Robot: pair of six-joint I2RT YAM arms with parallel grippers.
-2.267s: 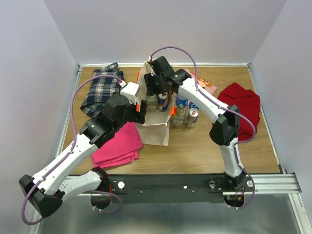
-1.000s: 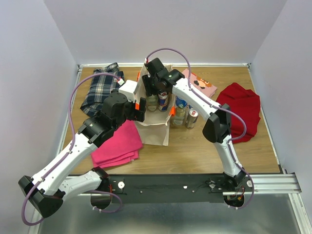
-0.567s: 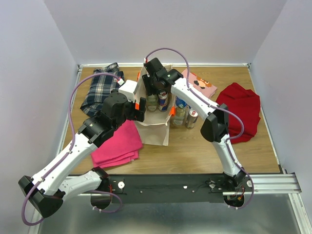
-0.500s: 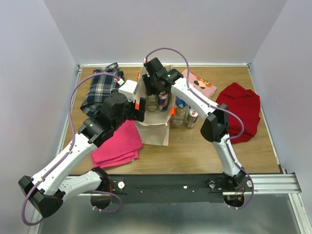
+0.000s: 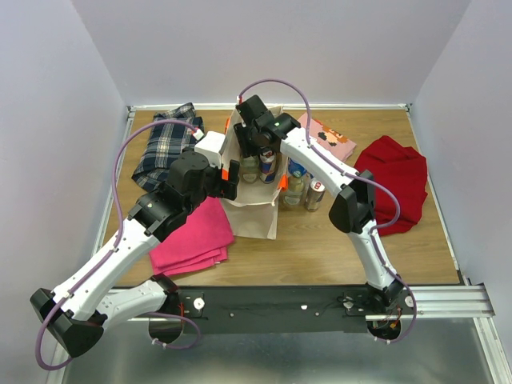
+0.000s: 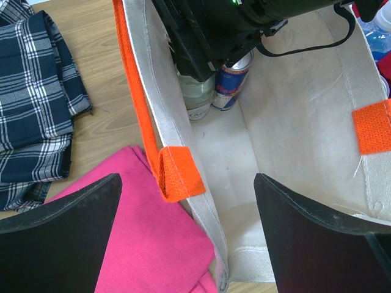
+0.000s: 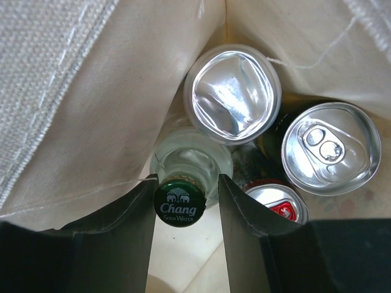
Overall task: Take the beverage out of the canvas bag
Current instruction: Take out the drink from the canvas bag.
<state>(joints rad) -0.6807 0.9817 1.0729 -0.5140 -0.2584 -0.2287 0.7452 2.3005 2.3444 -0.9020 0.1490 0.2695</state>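
Note:
The beige canvas bag [image 5: 254, 212] with orange handles [image 6: 178, 177] stands open mid-table. Inside it, the right wrist view shows a clear glass bottle with a green "Chang" cap [image 7: 179, 203], a foil-lidded cup [image 7: 232, 93], a silver-topped can [image 7: 333, 148] and a red-topped can [image 7: 276, 206]. My right gripper [image 7: 185, 210] is down inside the bag, open, its fingers either side of the bottle's cap; the left finger touches it and a small gap shows on the right. My left gripper [image 6: 189, 244] is wide open, straddling the bag's near left wall [image 6: 208, 226].
A folded pink cloth [image 5: 192, 236] lies left of the bag, with a plaid cloth [image 5: 166, 144] behind it. Bottles [image 5: 296, 188] and a can [image 5: 316, 194] stand just right of the bag. A pink box [image 5: 332, 138] and a red cloth [image 5: 396, 176] lie further right.
My right gripper has moved a little left and further down into the bag since the earliest frame. In the last half second it barely moves. The left arm has stayed put.

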